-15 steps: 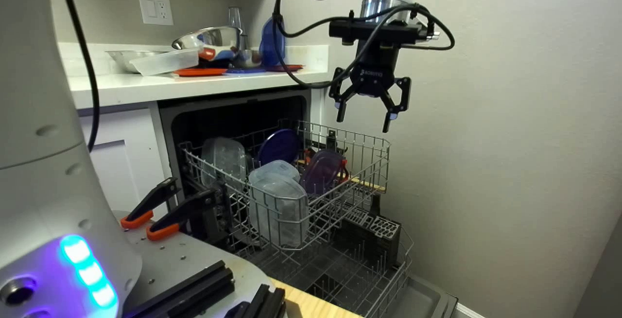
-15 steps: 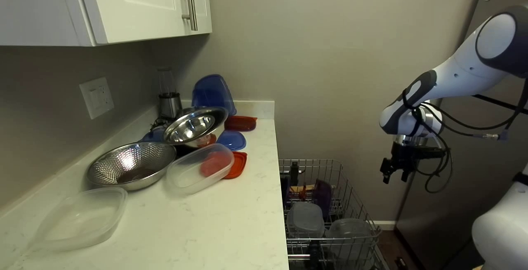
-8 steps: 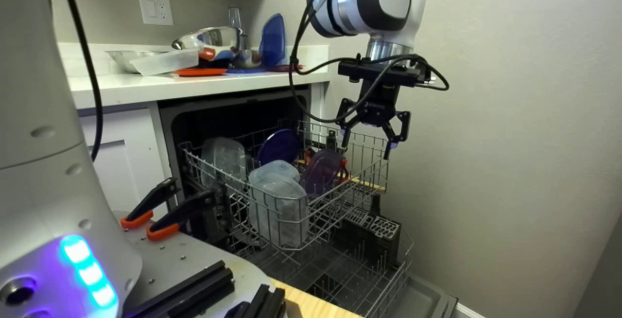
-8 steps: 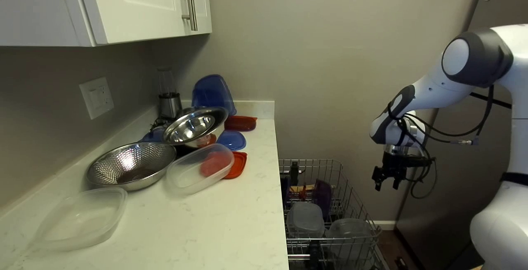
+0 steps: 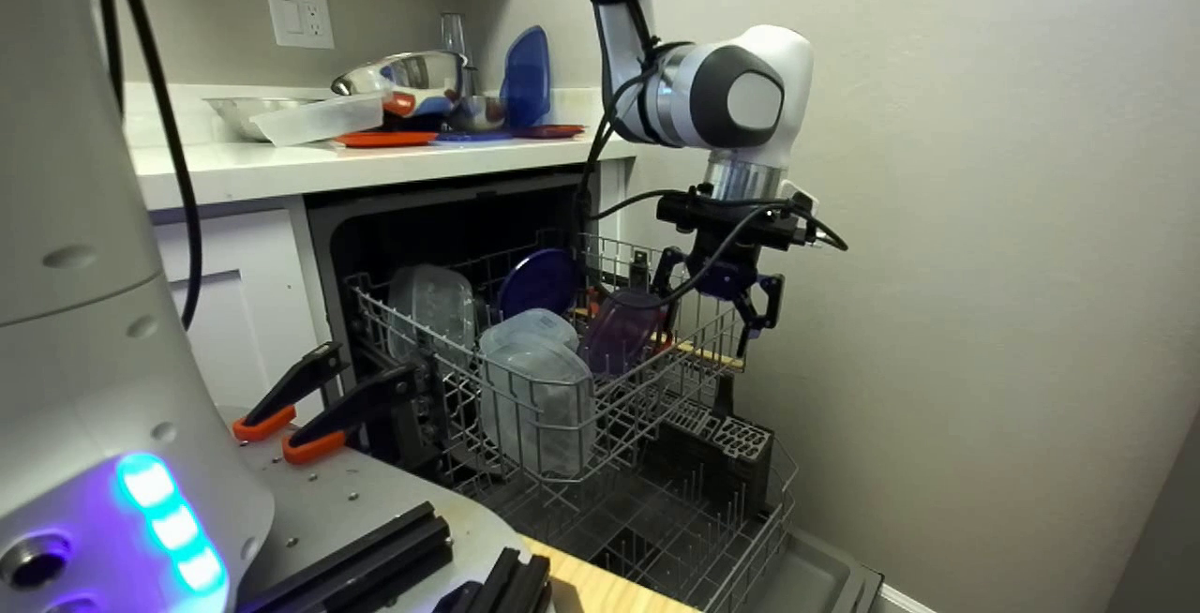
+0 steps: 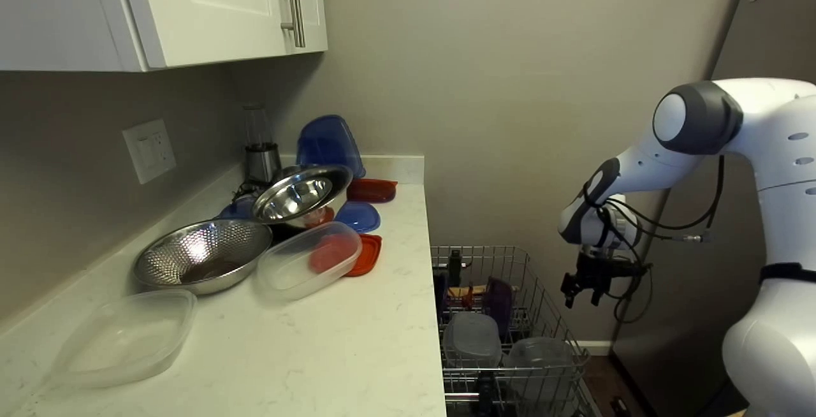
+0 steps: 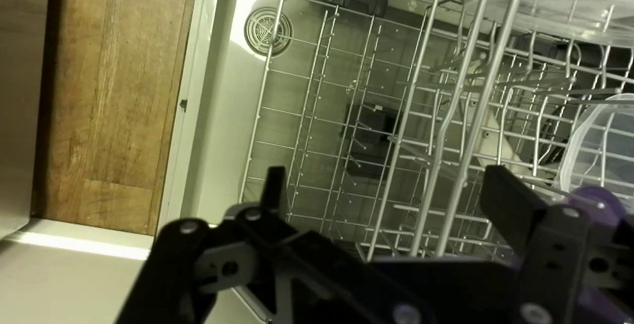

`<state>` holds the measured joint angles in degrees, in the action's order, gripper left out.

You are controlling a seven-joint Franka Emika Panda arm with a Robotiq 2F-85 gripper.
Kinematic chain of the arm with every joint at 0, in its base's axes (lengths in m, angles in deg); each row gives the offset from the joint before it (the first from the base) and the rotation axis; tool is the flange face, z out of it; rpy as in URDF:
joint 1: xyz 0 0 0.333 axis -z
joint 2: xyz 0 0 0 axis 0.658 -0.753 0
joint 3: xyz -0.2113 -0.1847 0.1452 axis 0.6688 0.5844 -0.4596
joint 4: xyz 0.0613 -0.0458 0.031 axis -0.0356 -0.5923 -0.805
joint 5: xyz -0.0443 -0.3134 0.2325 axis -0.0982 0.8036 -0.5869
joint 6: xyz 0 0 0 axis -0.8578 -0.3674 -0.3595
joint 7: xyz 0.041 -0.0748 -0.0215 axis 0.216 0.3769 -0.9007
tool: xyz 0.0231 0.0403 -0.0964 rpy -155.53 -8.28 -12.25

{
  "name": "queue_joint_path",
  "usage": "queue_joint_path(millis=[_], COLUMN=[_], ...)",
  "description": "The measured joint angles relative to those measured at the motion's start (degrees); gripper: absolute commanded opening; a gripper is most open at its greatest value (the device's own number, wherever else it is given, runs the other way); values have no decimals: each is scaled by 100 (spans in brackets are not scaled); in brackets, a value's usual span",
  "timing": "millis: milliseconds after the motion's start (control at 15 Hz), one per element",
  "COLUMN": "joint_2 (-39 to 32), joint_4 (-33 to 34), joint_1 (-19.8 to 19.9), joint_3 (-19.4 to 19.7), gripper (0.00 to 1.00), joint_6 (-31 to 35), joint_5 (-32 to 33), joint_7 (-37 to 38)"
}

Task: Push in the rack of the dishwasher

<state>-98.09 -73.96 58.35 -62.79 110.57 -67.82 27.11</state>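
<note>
The rack, a light grey wire basket, is pulled out of the dishwasher and shows in both exterior views [image 5: 647, 365] [image 6: 542, 296]. It holds clear containers [image 5: 539, 397], a blue lid [image 5: 539, 283] and a purple container [image 5: 621, 332]. The dishwasher [image 5: 441, 219] has a dark cavity, and its door [image 5: 825, 566] is folded down. My gripper [image 5: 705, 336] is open and empty, pointing down at the rack's outer end. In the wrist view the rack's rim wires [image 7: 463, 175] run between the spread fingers [image 7: 384, 170]. I cannot tell whether a finger touches the wire.
A darker lower rack with a cutlery basket [image 5: 722, 449] is pulled out beneath. The counter [image 6: 357, 340] with bowls and lids stands above the dishwasher. A wall [image 5: 984, 313] lies beyond the rack. Clamps [image 5: 356, 416] sit by my base.
My gripper has come down from above the rack to its outer end, moving left toward it in an exterior view. The fingers stay open. The rack has not moved.
</note>
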Motion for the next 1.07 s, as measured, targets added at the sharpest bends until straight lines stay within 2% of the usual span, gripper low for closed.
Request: queue_joint_path(millis=[200, 400, 733, 1067], joint_2=[-340, -465, -469, -731], joint_4=[126, 172, 321, 713], joint_1=[-23, -187, -463, -376], joint_3=[-119, 30, 391, 385], gripper=[100, 100, 100, 100], joint_6=[493, 923, 1139, 1197], joint_5=[51, 484, 1070, 1076], joint_7=[64, 401, 873, 1025])
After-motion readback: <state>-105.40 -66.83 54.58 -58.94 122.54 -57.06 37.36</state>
